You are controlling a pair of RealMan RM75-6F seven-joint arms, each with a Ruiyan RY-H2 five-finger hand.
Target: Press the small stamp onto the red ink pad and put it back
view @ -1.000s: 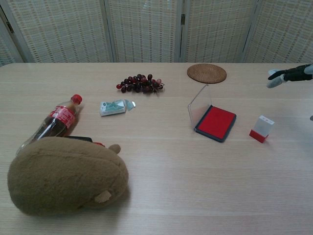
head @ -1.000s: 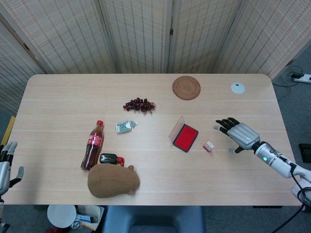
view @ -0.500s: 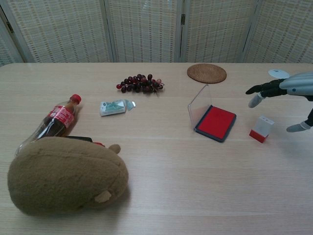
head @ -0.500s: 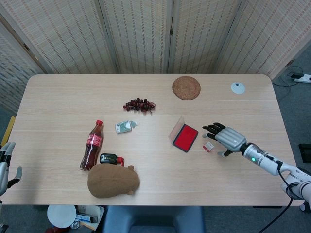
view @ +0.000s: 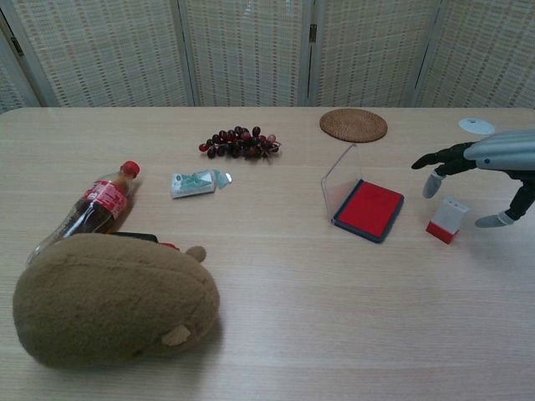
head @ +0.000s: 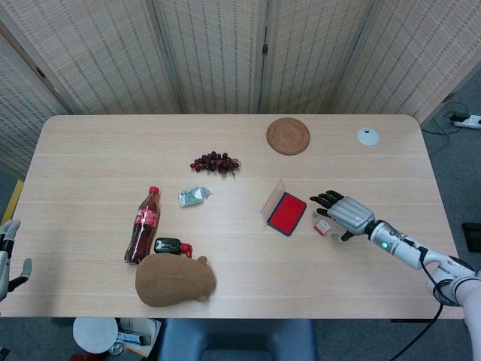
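On the pale wooden worktop (head: 90,150), a brown plush animal (head: 175,280) lies at the near edge, well left of the open red ink pad with its clear lid raised (head: 287,213). Further left of the pad than the small crumpled packet (head: 194,196) lies a cola bottle with a red cap and label (head: 143,225); a round woven coaster (head: 288,136) and a bunch of dark red grapes (head: 216,162) sit on the pad's far side.

Just right of the pad, the robot's silver right hand (head: 344,215) hovers over the small white stamp with a red base (head: 323,226), fingers spread and holding nothing; the chest view shows the stamp (view: 447,220) standing upright on the wood beneath those parted fingers.

Only a sliver of the left hand (head: 7,256) shows at the frame's left edge, far from the pad, its fingers open and apart.

The risk from here, as judged: the stamp is light and narrow, so a finger brushing it before the grip closes could tip it or push it toward the pad. Whether any fingertip already touches it cannot be made out, and the black and red object (head: 173,246) beside the plush is partly hidden.
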